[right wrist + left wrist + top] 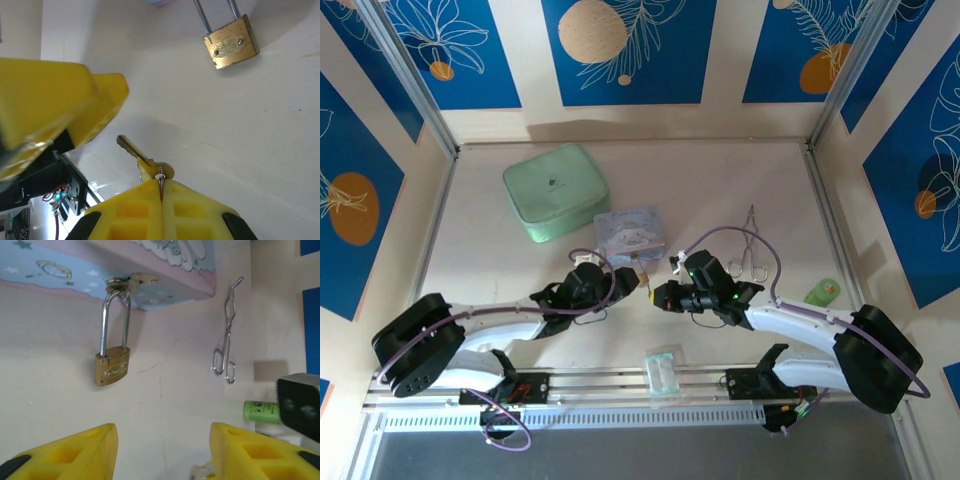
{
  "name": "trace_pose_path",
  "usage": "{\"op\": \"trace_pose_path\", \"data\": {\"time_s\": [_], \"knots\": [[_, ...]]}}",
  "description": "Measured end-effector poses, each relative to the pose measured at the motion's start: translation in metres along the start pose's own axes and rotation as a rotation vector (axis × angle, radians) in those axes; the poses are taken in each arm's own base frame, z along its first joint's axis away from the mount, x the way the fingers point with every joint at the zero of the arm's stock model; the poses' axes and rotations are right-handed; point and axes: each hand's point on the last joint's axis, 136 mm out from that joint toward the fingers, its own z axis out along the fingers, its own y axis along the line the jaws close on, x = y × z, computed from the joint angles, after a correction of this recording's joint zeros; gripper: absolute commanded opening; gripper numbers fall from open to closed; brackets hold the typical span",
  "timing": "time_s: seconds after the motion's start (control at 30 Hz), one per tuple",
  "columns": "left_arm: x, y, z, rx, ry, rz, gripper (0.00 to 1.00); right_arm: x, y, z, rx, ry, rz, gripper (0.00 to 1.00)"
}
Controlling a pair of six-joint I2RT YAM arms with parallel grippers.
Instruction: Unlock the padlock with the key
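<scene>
Pale tabletop (pixel 720 180) inside blue-patterned walls (pixel 470 50); left fingers (pixel 75 452) stand apart, right fingers (pixel 135 215) pinch the key (pixel 132 150).

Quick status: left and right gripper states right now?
Left gripper: open, holding nothing.
Right gripper: shut, pinching the key by its ring.

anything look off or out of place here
Nothing looks damaged or spilled. The padlock lies flat, its shackle through the clasp of the box; the key juts at a slant from the shut right gripper.
</scene>
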Motion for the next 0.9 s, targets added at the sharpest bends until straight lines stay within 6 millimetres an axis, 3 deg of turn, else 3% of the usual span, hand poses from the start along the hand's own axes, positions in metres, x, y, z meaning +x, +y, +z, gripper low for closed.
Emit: {"op": "trace_pose_path", "data": {"time_s": [0.47,0.63,0.83,0.9], "knots": [[0.025,-0.021,0.031,0.051,0.119,0.043,0.42,-0.004,-0.003,0.001,0.009,0.007,0.014,0.00],[0.026,-0.024,0.032,0.068,0.124,0.042,0.16,-0.008,-0.003,0.000,0.009,0.003,0.022,0.00],[0.027,-0.018,0.032,0.045,0.129,0.045,0.00,-0.009,-0.005,-0.001,0.009,0.005,0.028,0.00],[0.028,-0.017,0.032,0.040,0.133,0.053,0.00,-0.008,-0.005,-0.001,0.009,0.009,0.030,0.00]]}}
